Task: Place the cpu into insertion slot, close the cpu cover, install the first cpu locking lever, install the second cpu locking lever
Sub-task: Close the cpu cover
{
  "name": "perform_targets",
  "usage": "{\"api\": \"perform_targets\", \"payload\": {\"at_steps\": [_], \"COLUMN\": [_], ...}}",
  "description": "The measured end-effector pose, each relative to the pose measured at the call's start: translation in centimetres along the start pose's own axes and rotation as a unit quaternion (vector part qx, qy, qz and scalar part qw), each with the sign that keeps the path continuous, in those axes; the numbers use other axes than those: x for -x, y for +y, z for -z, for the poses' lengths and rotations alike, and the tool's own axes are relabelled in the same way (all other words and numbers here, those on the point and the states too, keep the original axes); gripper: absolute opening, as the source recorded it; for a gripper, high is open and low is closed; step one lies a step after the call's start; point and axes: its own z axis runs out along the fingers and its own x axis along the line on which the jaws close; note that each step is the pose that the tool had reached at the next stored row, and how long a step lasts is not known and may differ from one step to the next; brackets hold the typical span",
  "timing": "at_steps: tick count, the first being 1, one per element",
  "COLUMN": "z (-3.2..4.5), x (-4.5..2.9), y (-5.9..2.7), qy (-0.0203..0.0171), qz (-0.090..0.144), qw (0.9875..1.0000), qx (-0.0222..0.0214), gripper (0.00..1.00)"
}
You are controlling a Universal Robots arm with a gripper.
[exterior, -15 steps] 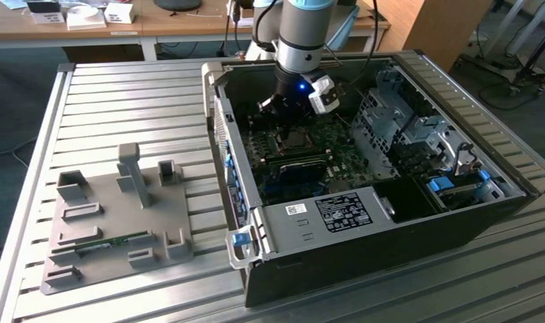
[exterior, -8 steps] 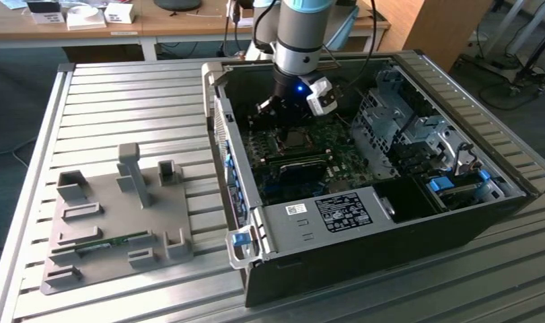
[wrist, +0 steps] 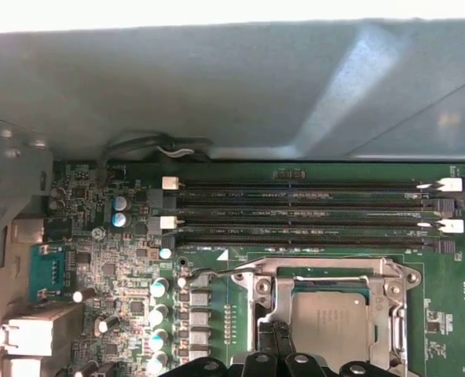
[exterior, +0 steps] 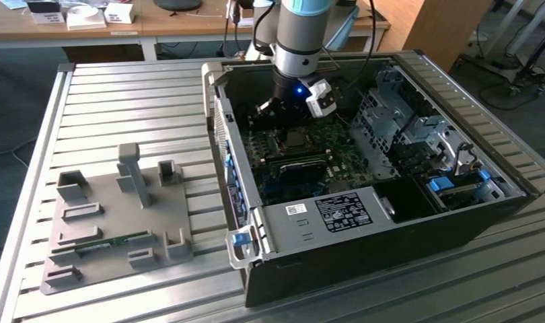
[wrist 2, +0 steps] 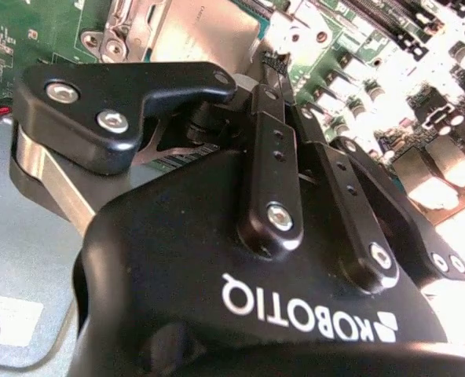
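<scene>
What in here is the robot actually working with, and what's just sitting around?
In the job:
cpu
cpu cover, framing the cpu
gripper, down at the cover's edge

Lying about:
grey tray
memory stick, resting on that tray
memory slots
white boxes in the background
</scene>
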Motion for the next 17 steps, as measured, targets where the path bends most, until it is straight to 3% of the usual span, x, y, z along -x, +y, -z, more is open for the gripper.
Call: {"api": "perform_targets", "payload": {"at_steps": [17], "z": [-0.45], "x": [-0.22], "y": [-0.01], "qy": [-0.0004], "qz": [0.000], "qw": [1.0000], "qx": [0.0000], "gripper": [0.11]}}
